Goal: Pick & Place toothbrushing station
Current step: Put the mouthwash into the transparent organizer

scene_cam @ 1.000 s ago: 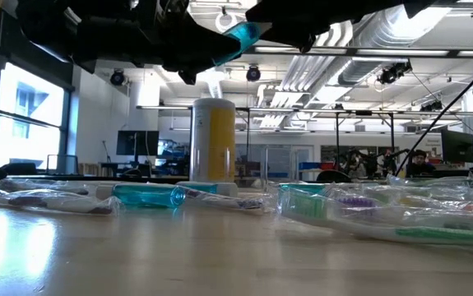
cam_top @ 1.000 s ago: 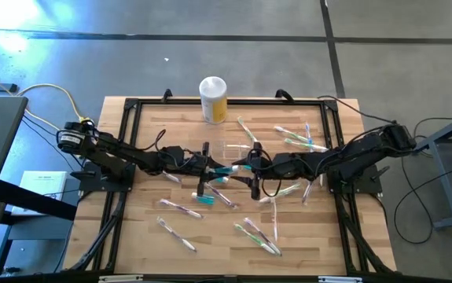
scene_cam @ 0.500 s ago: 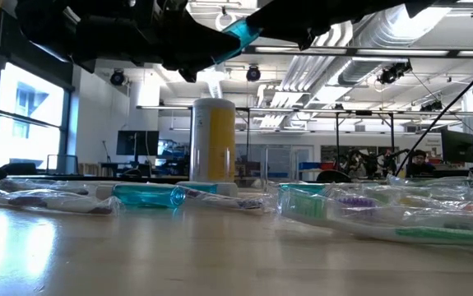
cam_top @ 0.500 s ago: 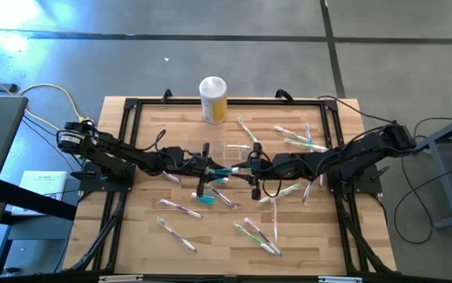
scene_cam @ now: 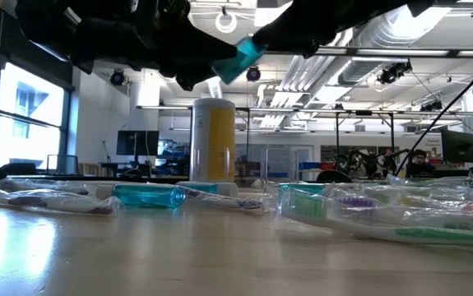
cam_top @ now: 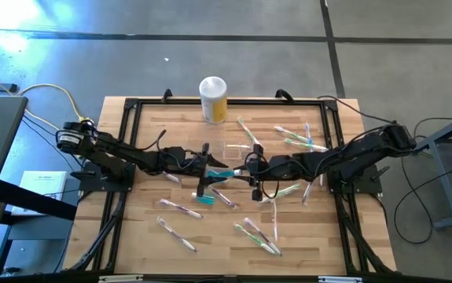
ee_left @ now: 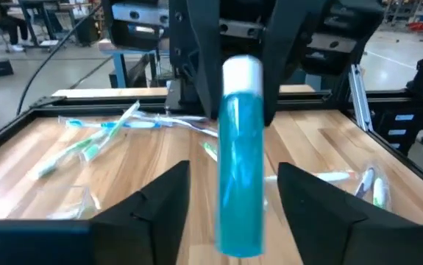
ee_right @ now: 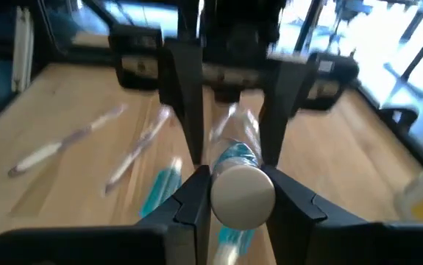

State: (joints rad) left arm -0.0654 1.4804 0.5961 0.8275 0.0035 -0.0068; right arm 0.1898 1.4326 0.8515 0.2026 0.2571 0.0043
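**Above mid-table: a tube passing between arms, the station untouched**

Left wrist view: the left fingers (ee_left: 160,210) stand apart on either side of a teal tube (ee_left: 240,177) with a gap on each side, gripping nothing. If the other arm's hold is poor, the tube will drop among the toothbrushes (ee_left: 97,136) below.

Right wrist view: the right fingers (ee_right: 189,199) are closed on the tube's white cap end. A grip on just the rounded end could let the tube swing or slip. The view is blurred, so I cannot judge how firmly they pinch.

High view: both arms meet at the centre of the table (cam_top: 139,236). The station (cam_top: 235,148) sits just beyond them, near the yellow canister (cam_top: 213,101). It is clear and faint, easy to knock or miss. Its opening cannot be made out.

Low view: the tube hangs high under the dark arms. I cannot pick out the station here with certainty.
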